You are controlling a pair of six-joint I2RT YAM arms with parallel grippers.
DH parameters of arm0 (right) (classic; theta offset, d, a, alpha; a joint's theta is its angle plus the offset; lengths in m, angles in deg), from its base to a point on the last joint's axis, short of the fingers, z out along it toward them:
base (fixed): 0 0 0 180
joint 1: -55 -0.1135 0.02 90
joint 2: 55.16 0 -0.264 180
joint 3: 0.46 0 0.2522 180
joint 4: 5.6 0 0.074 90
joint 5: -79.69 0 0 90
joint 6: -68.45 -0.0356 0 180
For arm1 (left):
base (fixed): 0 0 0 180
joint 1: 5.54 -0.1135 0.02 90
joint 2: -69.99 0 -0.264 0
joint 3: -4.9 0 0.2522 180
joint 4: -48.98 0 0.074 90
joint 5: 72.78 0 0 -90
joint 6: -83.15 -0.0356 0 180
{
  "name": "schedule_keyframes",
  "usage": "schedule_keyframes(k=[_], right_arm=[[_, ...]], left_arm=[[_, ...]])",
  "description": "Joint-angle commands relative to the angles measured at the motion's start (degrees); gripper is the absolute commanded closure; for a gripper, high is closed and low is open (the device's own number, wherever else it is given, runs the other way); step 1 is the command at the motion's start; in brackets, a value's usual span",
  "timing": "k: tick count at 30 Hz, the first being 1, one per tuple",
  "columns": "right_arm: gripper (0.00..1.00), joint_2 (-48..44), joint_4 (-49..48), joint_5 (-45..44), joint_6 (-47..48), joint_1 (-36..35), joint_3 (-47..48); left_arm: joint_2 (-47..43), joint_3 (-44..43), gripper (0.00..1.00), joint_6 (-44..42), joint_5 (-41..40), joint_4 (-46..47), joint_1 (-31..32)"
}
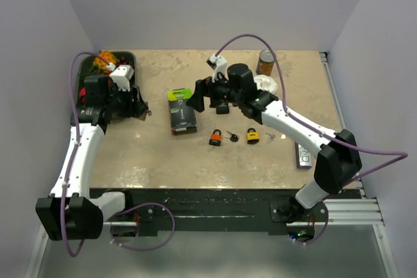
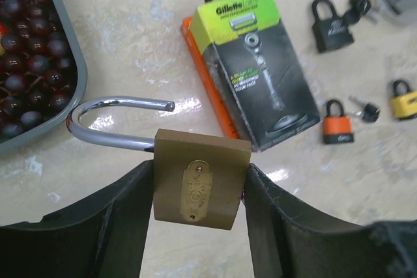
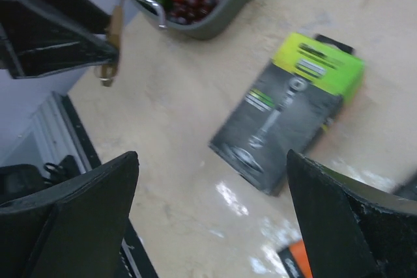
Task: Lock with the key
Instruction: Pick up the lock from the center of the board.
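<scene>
Brass padlock is right up front in the left wrist view, pinched by its two sides in the left hand, keyhole plate facing the camera. Its shackle is swung open and sticks out toward the grey tray of dark fruit at the table's left edge.

Past it lies a Gillette razor box, flat on the table. To the right of the box there's an orange padlock with a black-headed key just beside it, then a yellow padlock. A black padlock sits further back with what looks like keys next to it. All three of those have their shackles shut.

The right hand has its fingers spread wide with nothing between them. From the top camera it hangs over the far end of the razor box, well apart from the keys. Can't tell whether anything is in the brass lock's keyhole.
</scene>
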Motion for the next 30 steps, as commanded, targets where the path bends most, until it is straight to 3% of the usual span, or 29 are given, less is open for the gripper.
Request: schedule_keyframes(k=[1, 11, 27, 30], right_arm=[[0.03, 1.9, -13.2, -2.9, -6.5, -6.3, 3.0], [0.08, 11.3, -16.5, -4.9, -13.2, -14.0, 10.0], [0.32, 18.6, -17.8, -14.9, -13.6, -17.8, 17.4], [0.41, 19.9, -18.0, -16.4, -13.2, -18.7, 18.6]], left_arm=[[-2.9, -5.7, 1.0, 16.1, -2.4, 4.0, -0.5], [-5.7, -4.0, 1.0, 31.4, -0.9, 6.1, -0.5], [-6.7, -0.5, 1.0, 40.3, 2.8, 9.4, -0.6], [-6.7, 0.4, 1.0, 43.2, 4.2, 11.2, -0.6]])
